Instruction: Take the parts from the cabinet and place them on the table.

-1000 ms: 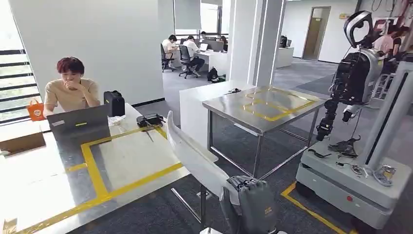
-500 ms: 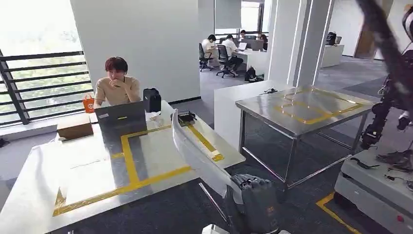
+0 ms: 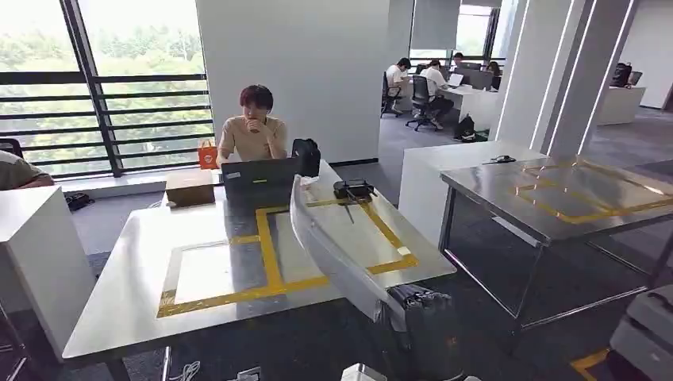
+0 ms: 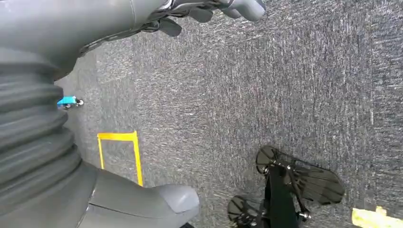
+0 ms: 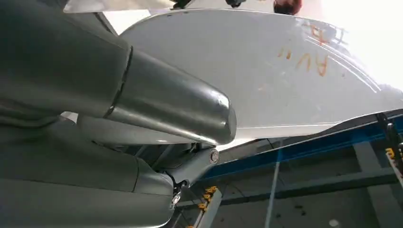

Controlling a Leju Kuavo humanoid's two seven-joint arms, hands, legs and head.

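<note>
A long, curved white part (image 3: 333,246) rises from the bottom of the head view, slanting up over the near right side of the steel table (image 3: 143,294) marked with yellow tape. My right hand (image 3: 424,317) grips its lower end. In the right wrist view the thumb of that hand (image 5: 157,104) presses on the part's white surface (image 5: 285,66), which carries orange writing. My left hand (image 4: 33,118) hangs over dark carpet, its fingers and thumb apart with nothing between them.
A person (image 3: 255,131) sits behind a laptop (image 3: 258,181) at the table's far edge, beside a black bag (image 3: 306,157), a cardboard box (image 3: 189,189) and a small black device (image 3: 353,189). A second taped steel table (image 3: 571,198) stands right; a white cabinet (image 3: 40,254) left.
The whole picture has shifted: the camera swung left, so the taped table now lies in the middle and the other robot has mostly gone out of frame. The white part stays in my right hand.
</note>
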